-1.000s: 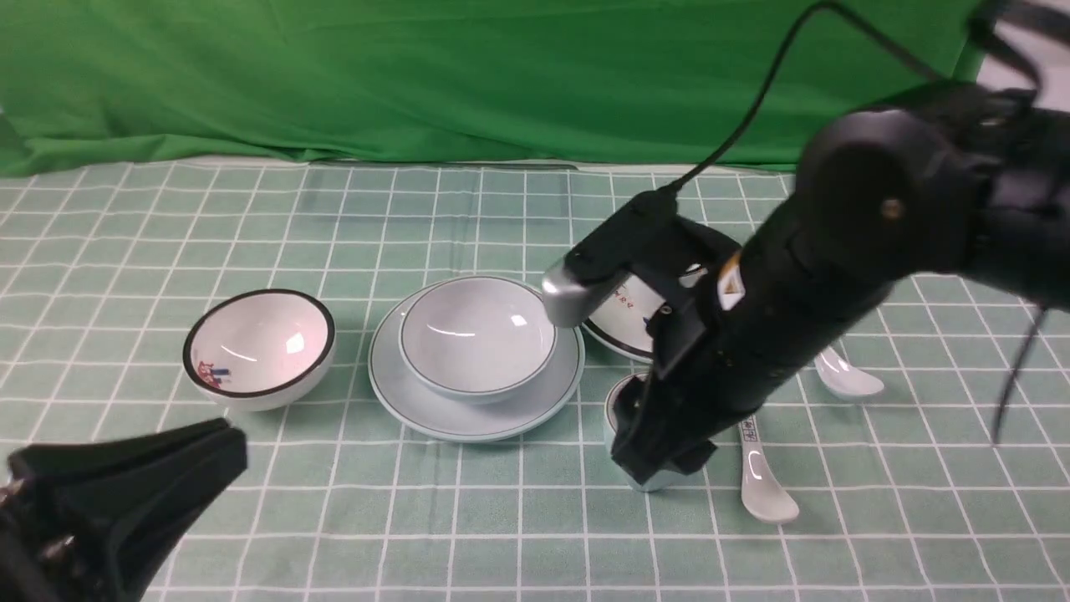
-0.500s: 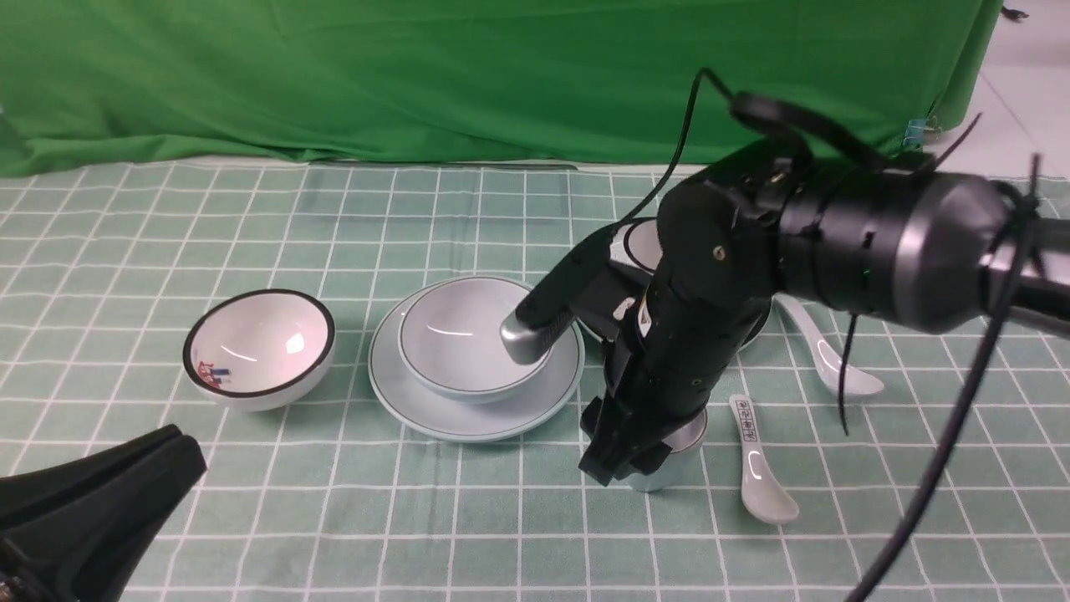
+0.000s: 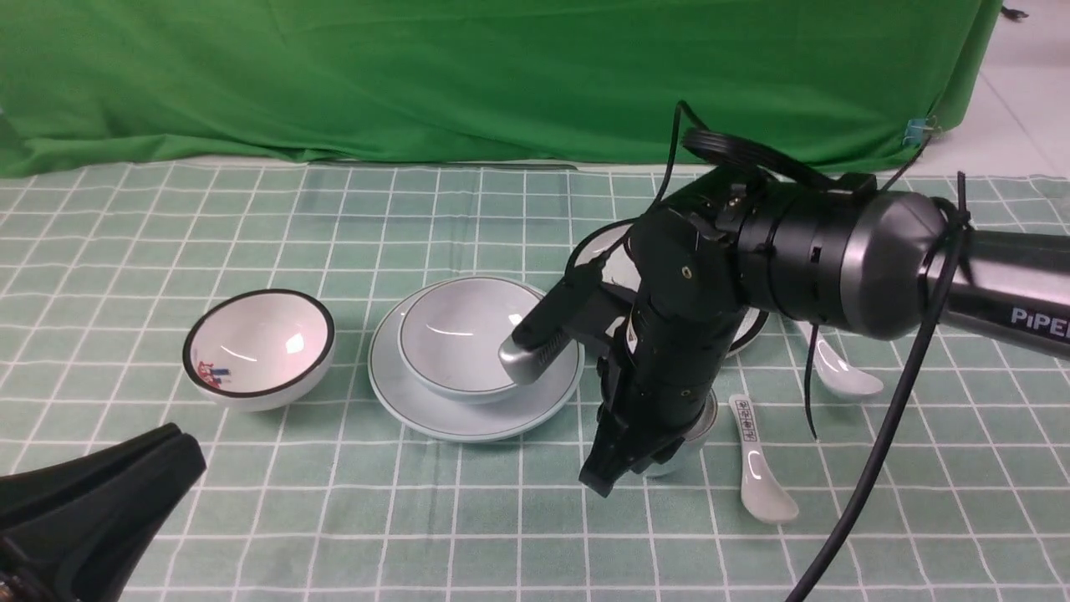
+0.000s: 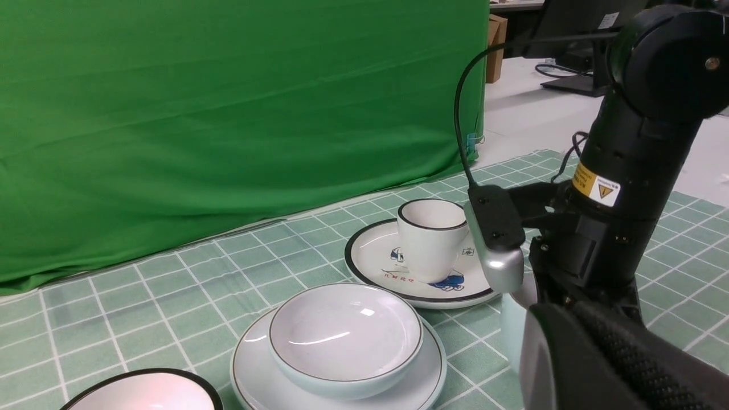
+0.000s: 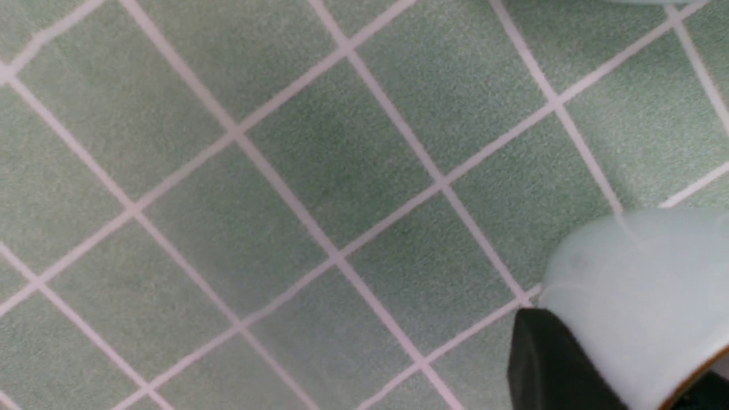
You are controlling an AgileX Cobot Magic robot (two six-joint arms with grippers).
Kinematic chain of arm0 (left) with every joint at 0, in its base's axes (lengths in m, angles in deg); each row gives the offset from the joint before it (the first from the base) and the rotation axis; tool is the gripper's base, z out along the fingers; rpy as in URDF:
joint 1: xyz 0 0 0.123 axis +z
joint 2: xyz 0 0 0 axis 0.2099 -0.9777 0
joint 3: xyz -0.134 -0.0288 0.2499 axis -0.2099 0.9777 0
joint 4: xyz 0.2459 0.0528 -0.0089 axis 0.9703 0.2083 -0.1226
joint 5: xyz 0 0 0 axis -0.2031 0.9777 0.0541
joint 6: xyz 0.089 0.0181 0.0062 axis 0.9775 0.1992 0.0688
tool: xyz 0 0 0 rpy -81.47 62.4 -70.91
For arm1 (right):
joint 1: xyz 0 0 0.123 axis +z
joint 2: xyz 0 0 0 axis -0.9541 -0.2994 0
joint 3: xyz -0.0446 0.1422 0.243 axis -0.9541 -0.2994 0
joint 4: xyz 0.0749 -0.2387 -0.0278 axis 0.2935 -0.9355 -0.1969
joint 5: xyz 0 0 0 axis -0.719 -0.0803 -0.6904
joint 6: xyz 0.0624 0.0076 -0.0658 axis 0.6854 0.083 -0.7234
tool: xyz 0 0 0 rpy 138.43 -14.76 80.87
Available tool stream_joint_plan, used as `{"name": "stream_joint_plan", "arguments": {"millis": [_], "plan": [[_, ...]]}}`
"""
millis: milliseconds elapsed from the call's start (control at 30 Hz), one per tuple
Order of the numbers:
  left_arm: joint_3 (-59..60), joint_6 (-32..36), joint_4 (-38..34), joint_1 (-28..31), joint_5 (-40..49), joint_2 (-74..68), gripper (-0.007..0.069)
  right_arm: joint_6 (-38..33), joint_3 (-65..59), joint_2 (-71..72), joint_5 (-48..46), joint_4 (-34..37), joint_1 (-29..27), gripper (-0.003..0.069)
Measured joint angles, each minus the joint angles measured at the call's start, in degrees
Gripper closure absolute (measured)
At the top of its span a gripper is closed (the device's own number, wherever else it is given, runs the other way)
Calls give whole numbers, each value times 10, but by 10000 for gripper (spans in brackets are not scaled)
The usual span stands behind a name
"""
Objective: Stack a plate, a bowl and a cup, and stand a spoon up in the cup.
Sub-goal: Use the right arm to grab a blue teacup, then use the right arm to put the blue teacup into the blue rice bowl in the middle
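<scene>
Jaws of the right gripper [image 3: 620, 472] flank the cup [image 3: 687, 443], clamped on it; a weak pinch could tip it.

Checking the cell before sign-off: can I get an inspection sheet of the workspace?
Surface: green checked tablecloth, flat, no spills seen.
Job's things: bowl sits in plate; cup beside the plate, not yet stacked; spoon lying on the cloth.
Clutter: black-rimmed bowl; black-rimmed cup on pictured plate; lettered spoon.
Grippers: right gripper at the cup, closed on it; left gripper raised, away from the dishes, closure cannot be told.
Cables: black cable hangs loose from the right arm beside the spoons.
Surroundings: green backdrop.
</scene>
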Motion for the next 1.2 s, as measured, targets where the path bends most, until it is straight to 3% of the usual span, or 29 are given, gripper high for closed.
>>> {"name": "stream_joint_plan", "arguments": {"millis": [233, 600, 1067, 1200], "plan": [[0, 0, 0, 0, 0, 0, 615, -8, 146, -4, -21, 26, 17, 580], [0, 0, 0, 0, 0, 0, 615, -13, 348, -167, -49, 28, 18, 580], [0, 0, 1, 0, -1, 0, 615, -13, 373, -215, -35, 53, 18, 579], [0, 0, 1, 0, -1, 0, 613, -13, 373, -215, -31, 53, 18, 523]]}}
